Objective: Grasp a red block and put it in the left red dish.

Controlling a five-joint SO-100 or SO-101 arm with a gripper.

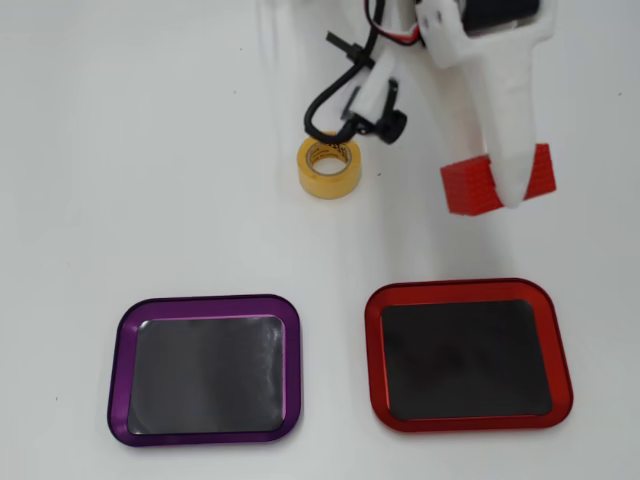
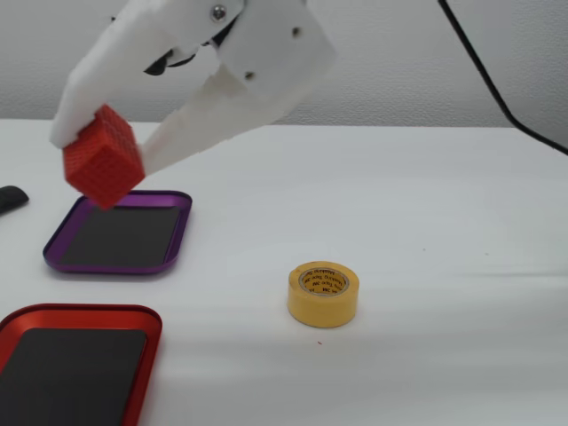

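Observation:
The red block (image 1: 470,186) is a small bright red dotted brick, held in the air between my white gripper's (image 1: 510,185) fingers. In the fixed view the gripper (image 2: 102,155) is shut on the block (image 2: 104,157), which hangs well above the table. The red-rimmed dish (image 1: 468,354) with a black inside lies at the lower right of the overhead view, below the block and empty. In the fixed view the dish (image 2: 71,364) is at the bottom left, nearest the camera.
A purple-rimmed tray (image 1: 206,368) of the same shape lies left of the red dish in the overhead view and behind it in the fixed view (image 2: 120,232). A yellow tape roll (image 1: 329,164) stands near the arm's cables; it also shows in the fixed view (image 2: 323,293).

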